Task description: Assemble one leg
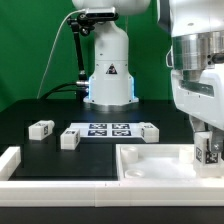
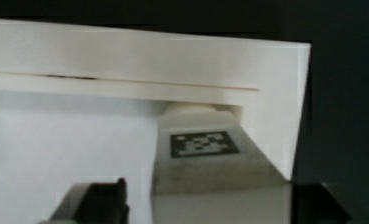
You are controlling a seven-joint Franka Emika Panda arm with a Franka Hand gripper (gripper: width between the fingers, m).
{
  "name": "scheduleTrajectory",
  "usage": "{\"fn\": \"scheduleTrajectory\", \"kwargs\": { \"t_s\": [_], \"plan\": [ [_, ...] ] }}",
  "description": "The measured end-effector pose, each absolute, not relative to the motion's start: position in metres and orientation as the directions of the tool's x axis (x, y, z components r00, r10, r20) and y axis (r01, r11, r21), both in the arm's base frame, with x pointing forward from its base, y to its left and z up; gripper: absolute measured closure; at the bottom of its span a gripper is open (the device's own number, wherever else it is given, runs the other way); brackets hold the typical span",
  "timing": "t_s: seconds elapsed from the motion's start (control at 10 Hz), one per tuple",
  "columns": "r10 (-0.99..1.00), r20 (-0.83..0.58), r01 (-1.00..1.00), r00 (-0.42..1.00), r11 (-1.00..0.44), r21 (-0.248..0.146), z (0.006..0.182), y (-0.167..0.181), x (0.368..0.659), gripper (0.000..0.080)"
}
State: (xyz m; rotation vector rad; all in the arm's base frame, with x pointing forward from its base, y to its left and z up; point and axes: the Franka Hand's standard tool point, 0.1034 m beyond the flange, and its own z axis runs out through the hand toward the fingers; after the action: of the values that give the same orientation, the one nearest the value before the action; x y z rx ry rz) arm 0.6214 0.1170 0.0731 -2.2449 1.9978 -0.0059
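Observation:
My gripper is opening around a leg, a small white block with a square tag. The leg stands upright at the exterior view's right, at the near right corner of the large white tray-like piece. In the wrist view the leg runs away from the camera between the two dark fingers, its tag facing the camera and its far end at the tray piece's corner. I cannot tell whether that end touches the tray piece. Three more legs lie on the black table.
The marker board lies mid-table between the loose legs. A white frame stands at the exterior view's left and a white bar runs along the front. The robot base stands at the back.

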Motion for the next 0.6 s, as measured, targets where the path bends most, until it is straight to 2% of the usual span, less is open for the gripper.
{"fn": "scheduleTrajectory", "kwargs": {
  "t_s": [0.1,0.2,0.6],
  "plan": [
    [-0.983,-0.084,-0.982,0.165,-0.156,-0.104,0.0729,0.1173,0.6209,0.0274],
    [-0.973,-0.087,-0.974,0.216,-0.208,-0.09,0.0732,0.1186,0.6191,0.0176],
    [-0.769,-0.029,-0.766,0.639,-0.633,-0.112,0.074,0.1192,0.6203,0.0151]
  ]
}}
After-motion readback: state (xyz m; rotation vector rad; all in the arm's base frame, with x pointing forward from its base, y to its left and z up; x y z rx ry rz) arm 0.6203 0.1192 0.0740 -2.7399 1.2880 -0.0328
